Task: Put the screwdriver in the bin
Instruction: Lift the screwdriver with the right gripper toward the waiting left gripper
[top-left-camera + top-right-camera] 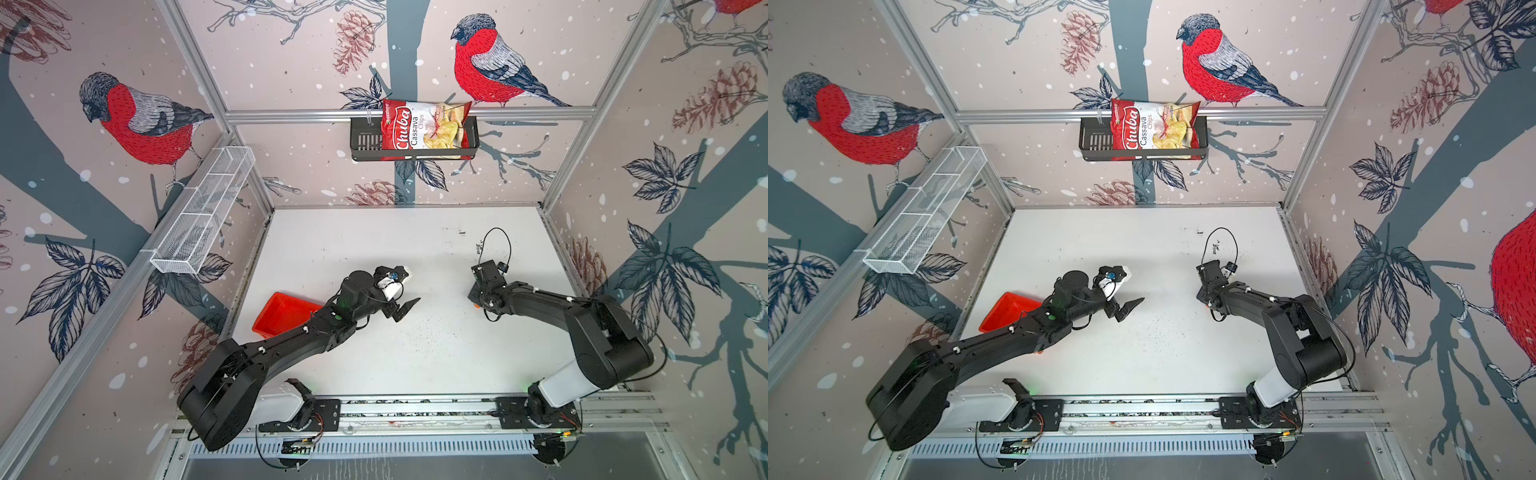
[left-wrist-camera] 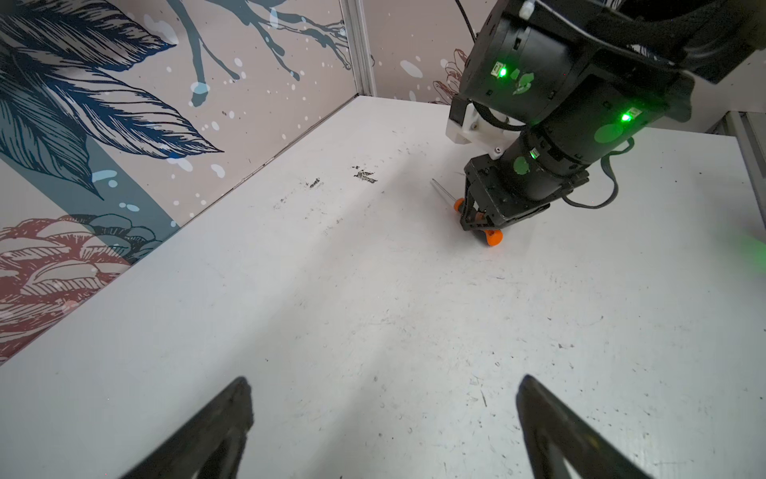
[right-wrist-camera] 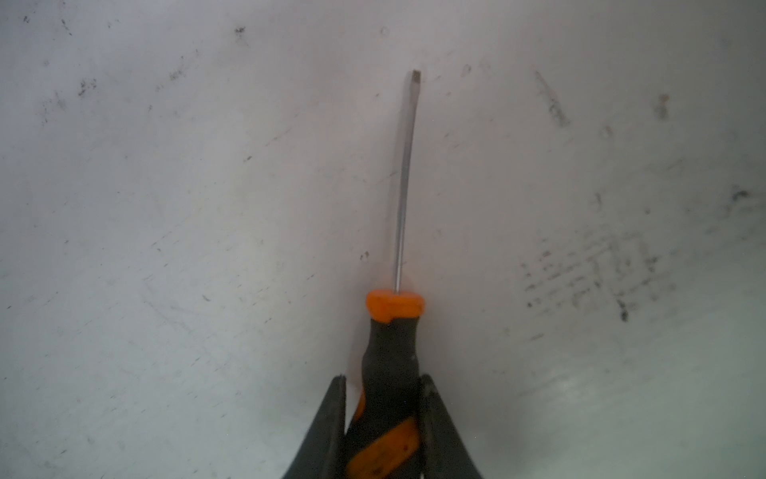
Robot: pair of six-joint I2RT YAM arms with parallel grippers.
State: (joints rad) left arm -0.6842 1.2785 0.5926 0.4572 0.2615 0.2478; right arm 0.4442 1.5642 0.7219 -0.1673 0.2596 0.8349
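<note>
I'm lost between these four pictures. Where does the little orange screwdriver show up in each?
In a top view: screwdriver, an orange speck under the right arm, right of centre.
In a top view: screwdriver, same speck, same spot.
Left wrist view: screwdriver on the table, clamped at mid-handle.
Right wrist view: screwdriver close up, shaft pointing away.
Shared landmark: the right gripper shut on it.

Robot lab cell: aluminium frame [image 1: 291, 116], bird-printed walls [image 1: 291, 54], white table [image 1: 436, 353].
</note>
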